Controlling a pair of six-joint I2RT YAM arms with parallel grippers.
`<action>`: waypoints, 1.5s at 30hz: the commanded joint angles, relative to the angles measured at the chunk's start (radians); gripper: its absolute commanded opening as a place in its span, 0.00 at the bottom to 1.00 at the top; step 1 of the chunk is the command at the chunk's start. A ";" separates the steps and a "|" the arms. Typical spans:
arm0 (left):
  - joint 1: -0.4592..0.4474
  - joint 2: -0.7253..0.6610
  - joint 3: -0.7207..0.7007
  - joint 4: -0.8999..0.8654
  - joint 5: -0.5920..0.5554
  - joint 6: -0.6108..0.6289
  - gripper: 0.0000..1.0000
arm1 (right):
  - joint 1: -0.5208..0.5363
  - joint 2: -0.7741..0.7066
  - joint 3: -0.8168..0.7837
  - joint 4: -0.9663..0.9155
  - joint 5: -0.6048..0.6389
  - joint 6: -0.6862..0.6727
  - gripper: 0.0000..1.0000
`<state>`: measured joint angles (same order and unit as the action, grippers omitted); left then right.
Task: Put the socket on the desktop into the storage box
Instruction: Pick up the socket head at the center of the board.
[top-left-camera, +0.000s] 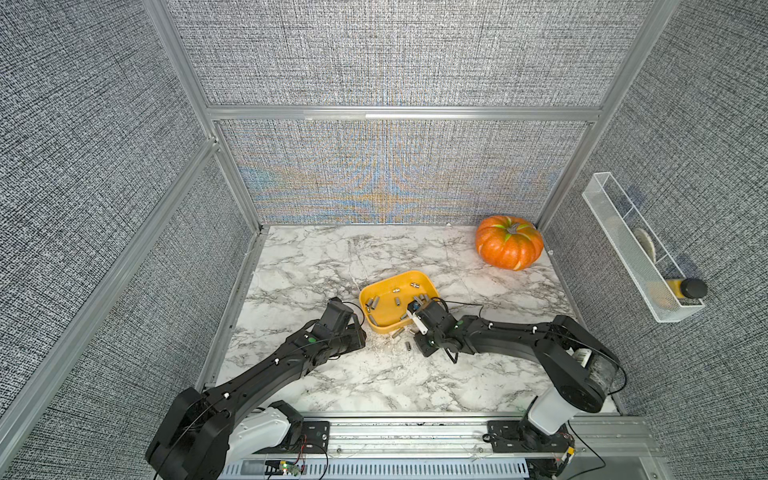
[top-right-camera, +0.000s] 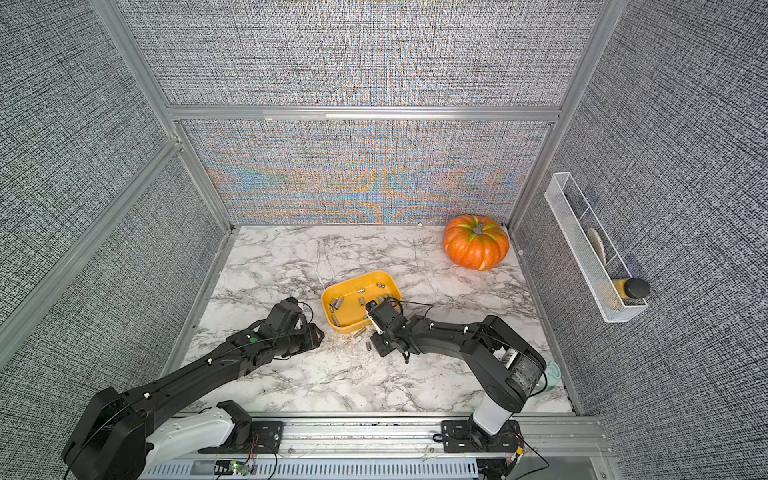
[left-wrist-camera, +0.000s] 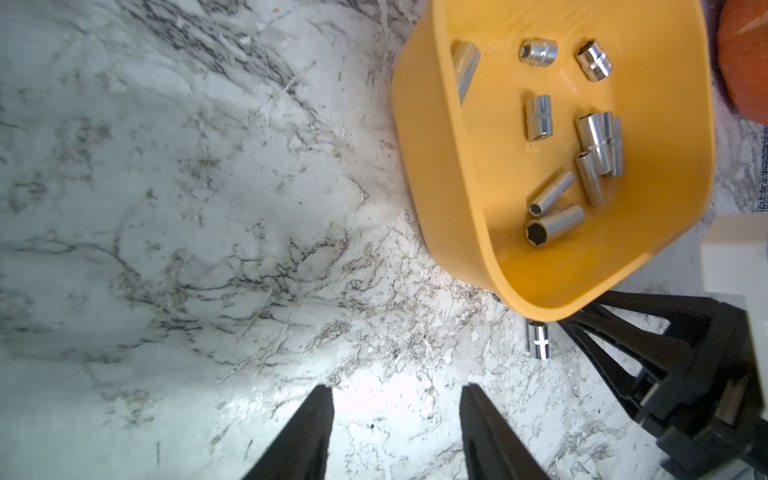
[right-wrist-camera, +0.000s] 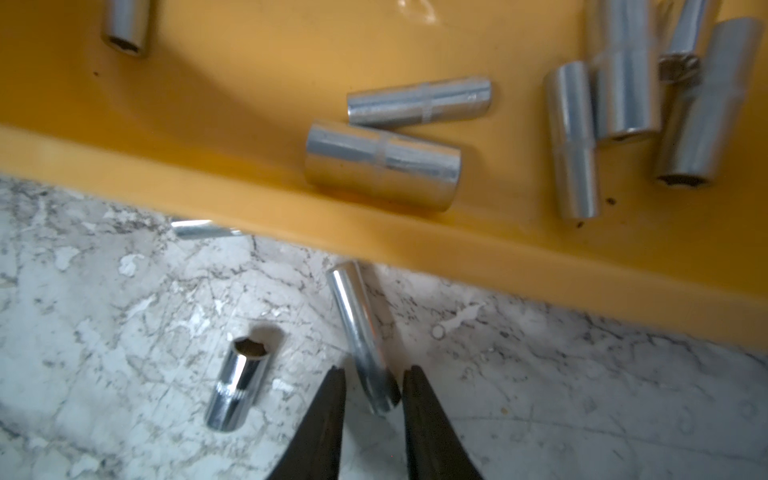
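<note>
The yellow-orange storage box (top-left-camera: 384, 328) (top-right-camera: 347, 328) sits mid-desktop and holds several chrome sockets. Just outside its near wall (right-wrist-camera: 374, 237), a long slim socket (right-wrist-camera: 361, 332) lies on the marble. My right gripper (right-wrist-camera: 374, 372) has its jaws drawn in narrow around that socket's near end. A stubby socket (right-wrist-camera: 239, 382) lies beside it, and a third (right-wrist-camera: 203, 229) pokes out from under the box rim. In both top views small sockets (top-left-camera: 408, 345) (top-right-camera: 369, 345) show by the box's front. My left gripper (left-wrist-camera: 397, 388) (top-left-camera: 360, 334) hovers open and empty over bare marble, left of the box (left-wrist-camera: 436, 166).
An orange pumpkin (top-left-camera: 509, 243) stands in the far right corner of the desktop (top-left-camera: 316, 266). A white wire basket (top-left-camera: 640, 253) with a bottle (top-left-camera: 685, 289) hangs on the right wall. Fabric walls and aluminium rails close the space in. The two grippers stand close together at the box's front.
</note>
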<state>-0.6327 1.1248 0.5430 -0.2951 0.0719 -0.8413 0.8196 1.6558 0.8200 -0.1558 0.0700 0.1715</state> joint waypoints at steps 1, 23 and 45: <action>-0.004 -0.010 -0.019 0.037 0.019 -0.003 0.55 | 0.004 -0.006 -0.007 -0.063 -0.017 0.013 0.29; -0.116 0.023 -0.069 0.113 0.017 -0.061 0.55 | 0.003 0.085 0.043 -0.050 0.001 0.016 0.39; -0.236 0.216 0.134 0.084 -0.049 -0.004 0.58 | 0.005 -0.255 -0.012 -0.228 0.024 0.135 0.00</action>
<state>-0.8520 1.2987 0.6373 -0.2085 0.0471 -0.8852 0.8310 1.4647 0.8089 -0.3294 0.0723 0.2459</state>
